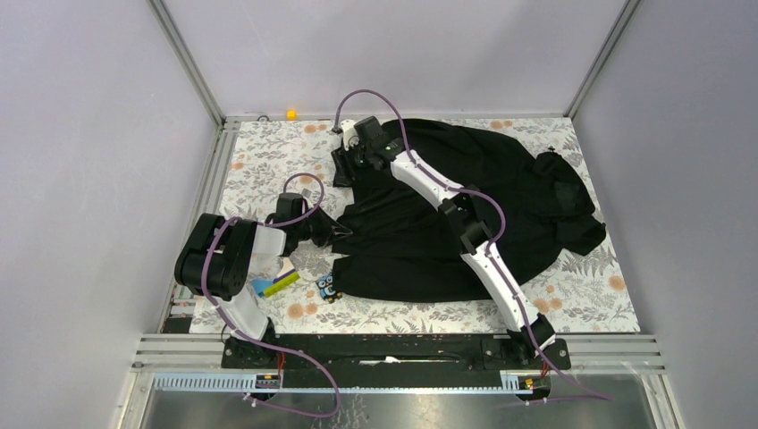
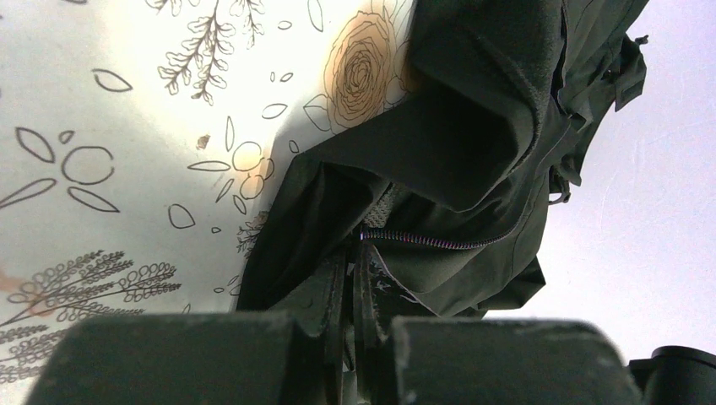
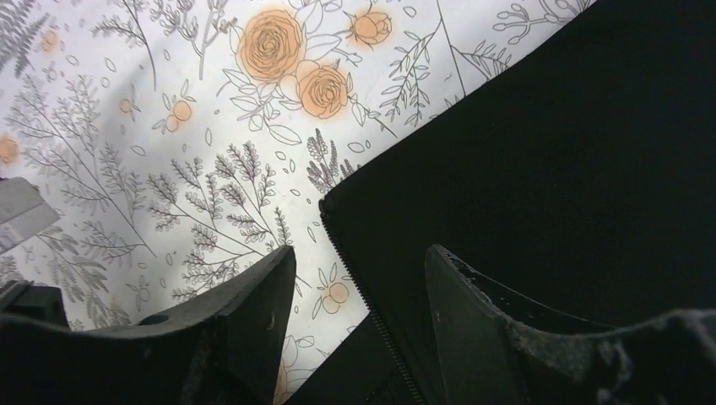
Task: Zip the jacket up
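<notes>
Floral table (image 1: 259,154) in a grey booth.
Pale walls (image 1: 393,54), metal corner posts (image 1: 186,61); a small yellow block (image 1: 291,114) at the far edge.

Jacket (image 1: 501,206) spread on table (image 1: 590,295), centre to right
Left gripper (image 1: 342,234) at its near-left edge, right gripper (image 1: 344,168) at its far-left corner; toy (image 1: 327,287) before the left edge

A robotics lab cell: grey wall panels (image 1: 80,134) in aluminium framing (image 1: 189,64) enclose a floral-covered table (image 1: 259,161); left arm (image 1: 223,259) and right arm (image 1: 496,268) are bolted to a black base rail (image 1: 393,350).
</notes>
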